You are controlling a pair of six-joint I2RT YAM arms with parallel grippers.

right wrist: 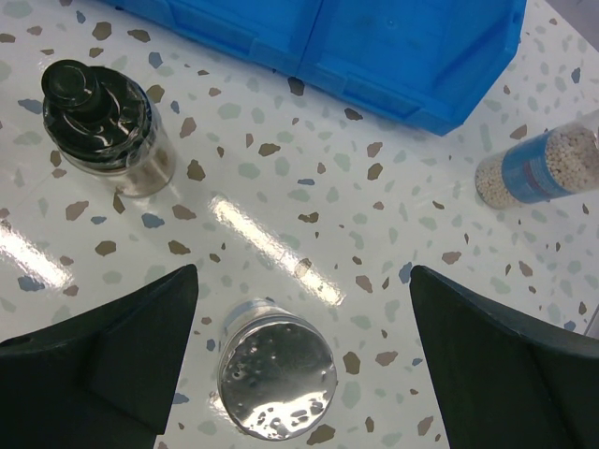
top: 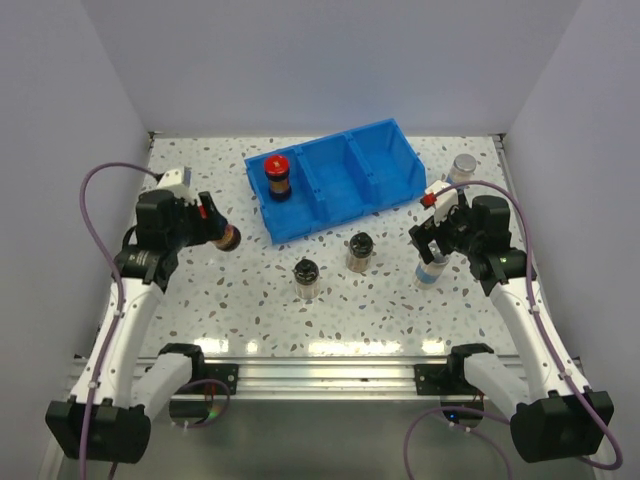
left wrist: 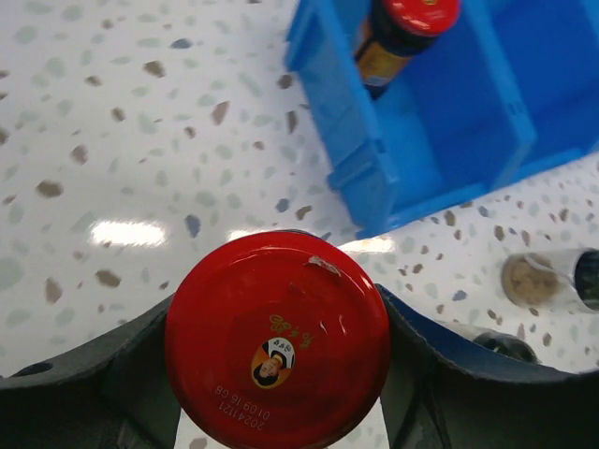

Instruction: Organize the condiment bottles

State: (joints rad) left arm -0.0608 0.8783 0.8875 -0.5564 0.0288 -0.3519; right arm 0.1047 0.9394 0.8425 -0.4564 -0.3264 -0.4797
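My left gripper (top: 214, 230) is shut on a red-capped jar (top: 229, 238), held above the table left of the blue bin (top: 385, 140); its red cap (left wrist: 278, 339) fills the left wrist view between the fingers. A second red-capped jar (top: 277, 178) stands in the bin's left compartment. Two black-capped glass jars (top: 306, 277) (top: 359, 250) stand in front of the bin. My right gripper (top: 432, 235) is open over a silver-capped jar (right wrist: 277, 379), its fingers still well above it, not touching. Another silver-capped jar (top: 463, 168) stands at the back right.
The blue bin's middle and right compartments hold nothing. In the right wrist view a black-capped jar (right wrist: 103, 122) is at the upper left, the other silver-capped jar (right wrist: 533, 168) at the right and the bin's front wall (right wrist: 374, 56) at the top.
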